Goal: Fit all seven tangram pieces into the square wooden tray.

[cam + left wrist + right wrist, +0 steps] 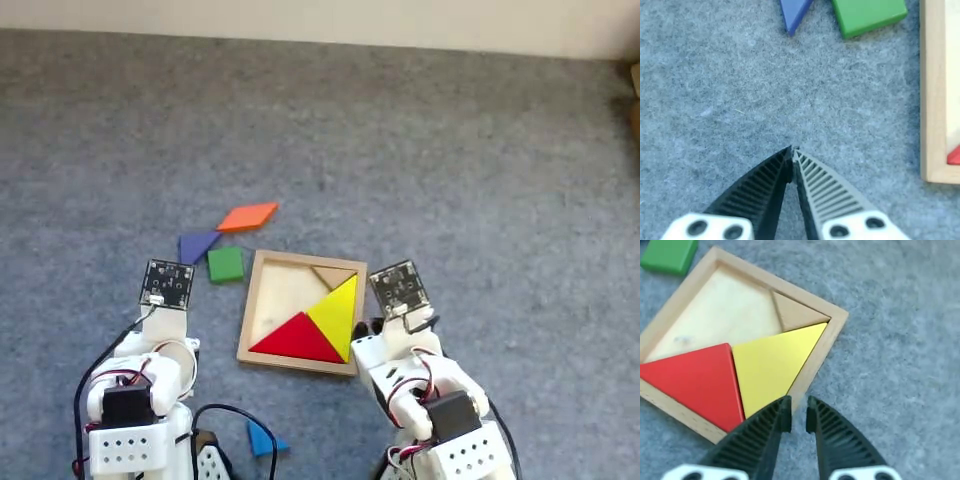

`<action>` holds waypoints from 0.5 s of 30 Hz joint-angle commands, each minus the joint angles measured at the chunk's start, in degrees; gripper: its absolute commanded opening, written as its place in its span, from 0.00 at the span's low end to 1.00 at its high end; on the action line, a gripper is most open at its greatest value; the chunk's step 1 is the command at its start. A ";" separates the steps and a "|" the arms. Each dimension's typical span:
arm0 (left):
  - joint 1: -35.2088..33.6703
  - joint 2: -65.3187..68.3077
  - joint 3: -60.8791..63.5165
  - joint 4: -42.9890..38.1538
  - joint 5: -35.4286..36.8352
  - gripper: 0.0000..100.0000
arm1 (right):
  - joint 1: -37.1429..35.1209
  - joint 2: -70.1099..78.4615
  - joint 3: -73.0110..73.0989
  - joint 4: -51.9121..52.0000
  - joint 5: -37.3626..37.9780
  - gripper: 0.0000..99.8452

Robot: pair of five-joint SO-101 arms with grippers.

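The square wooden tray [248, 312] lies between my two arms. It holds a red triangle [295, 338], a yellow triangle [336, 308] and a small wood-coloured triangle [334, 275]. Beyond its far left corner lie a green square [225, 264], a dark blue triangle [196, 244] and an orange parallelogram [247, 216]. A small blue triangle [263, 438] lies close to the arm bases. My left gripper [792, 150] is shut and empty over the carpet, left of the tray rim [932, 100]. My right gripper [798, 412] hovers barely open and empty over the tray's right rim [816, 362], next to the yellow triangle [775, 367].
Grey carpet covers the whole work surface, with wide free room to the far side and right of the tray. A black cable [225, 410] loops by the arm bases near the small blue triangle.
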 commanded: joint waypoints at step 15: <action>18.24 -3.03 1.19 0.62 -0.26 0.01 | 4.53 -1.01 -5.49 0.66 -1.14 0.04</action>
